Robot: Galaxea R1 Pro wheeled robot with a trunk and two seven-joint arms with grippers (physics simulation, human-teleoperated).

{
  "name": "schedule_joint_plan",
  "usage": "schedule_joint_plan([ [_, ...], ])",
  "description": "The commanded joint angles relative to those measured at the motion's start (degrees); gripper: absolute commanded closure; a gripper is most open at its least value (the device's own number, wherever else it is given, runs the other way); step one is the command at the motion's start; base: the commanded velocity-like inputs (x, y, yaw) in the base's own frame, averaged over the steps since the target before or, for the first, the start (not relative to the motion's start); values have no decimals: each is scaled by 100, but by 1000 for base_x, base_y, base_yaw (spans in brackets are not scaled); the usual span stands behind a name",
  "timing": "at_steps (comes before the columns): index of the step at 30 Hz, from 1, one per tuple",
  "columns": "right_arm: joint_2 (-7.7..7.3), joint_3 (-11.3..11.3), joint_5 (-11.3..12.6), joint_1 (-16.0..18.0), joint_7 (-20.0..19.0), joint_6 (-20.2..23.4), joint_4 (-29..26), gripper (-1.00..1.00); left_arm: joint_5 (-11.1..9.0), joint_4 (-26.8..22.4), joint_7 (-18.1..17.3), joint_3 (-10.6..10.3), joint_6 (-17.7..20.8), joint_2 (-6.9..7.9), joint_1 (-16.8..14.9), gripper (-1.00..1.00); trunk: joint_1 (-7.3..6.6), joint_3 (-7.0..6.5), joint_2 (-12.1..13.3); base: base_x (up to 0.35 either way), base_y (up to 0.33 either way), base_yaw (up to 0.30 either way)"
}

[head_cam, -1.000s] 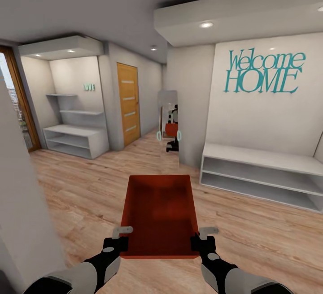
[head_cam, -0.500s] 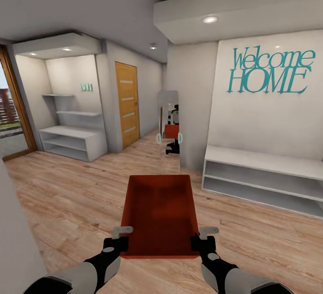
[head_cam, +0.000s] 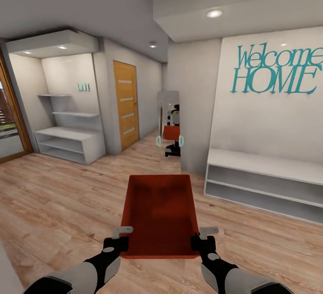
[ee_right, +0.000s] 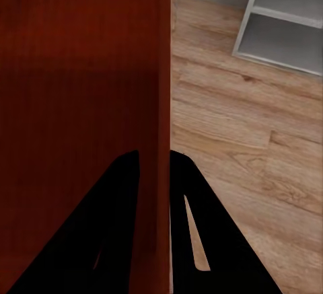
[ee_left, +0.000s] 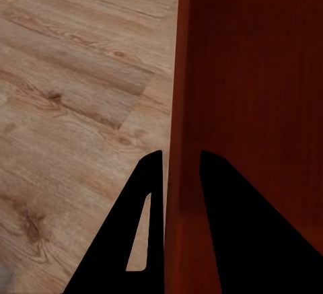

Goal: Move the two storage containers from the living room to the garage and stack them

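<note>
A: Where is the bin?

B: The orange-red bin [head_cam: 160, 211] is held up in front of the robot, over the light wood floor [head_cam: 67, 204], with its open side up. It looks empty inside.

A: And the grippers?

B: The left gripper [head_cam: 120, 238] holds the bin's left wall near the close corner. In the left wrist view its two dark fingers [ee_left: 151, 193] sit one on each side of that wall [ee_left: 176, 139]. The right gripper [head_cam: 200, 237] does the same on the right wall: in the right wrist view a finger [ee_right: 182, 193] stands on the outside and the other inside, with the wall [ee_right: 161, 105] between them.

A: What is around?

B: A tall mirror [head_cam: 169, 128] leans straight ahead and shows the robot with the bin. To the right is a low white shelf [head_cam: 264, 182] under teal "Welcome HOME" lettering [head_cam: 276, 72]. To the left stands a wooden door [head_cam: 126, 105], and further left another white shelf unit [head_cam: 69, 144].
</note>
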State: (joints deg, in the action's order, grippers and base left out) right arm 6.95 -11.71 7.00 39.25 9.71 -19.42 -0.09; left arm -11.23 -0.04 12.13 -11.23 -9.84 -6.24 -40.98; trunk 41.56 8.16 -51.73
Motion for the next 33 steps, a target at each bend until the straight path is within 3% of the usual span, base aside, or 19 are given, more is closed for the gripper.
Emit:
schedule_joint_plan([
  [1,-27,187,96,4,5,-17,18,100,33,-14,44,21,-290,35,-6,100,4,9,-6,321,0,0],
  [24,-27,186,93,4,5,-18,18,100,33,-14,44,17,-290,35,-6,100,4,9,-6,322,0,2],
  [33,-27,178,91,4,-3,-18,18,100,33,-14,44,16,-292,35,-6,100,4,9,-6,322,0,218],
])
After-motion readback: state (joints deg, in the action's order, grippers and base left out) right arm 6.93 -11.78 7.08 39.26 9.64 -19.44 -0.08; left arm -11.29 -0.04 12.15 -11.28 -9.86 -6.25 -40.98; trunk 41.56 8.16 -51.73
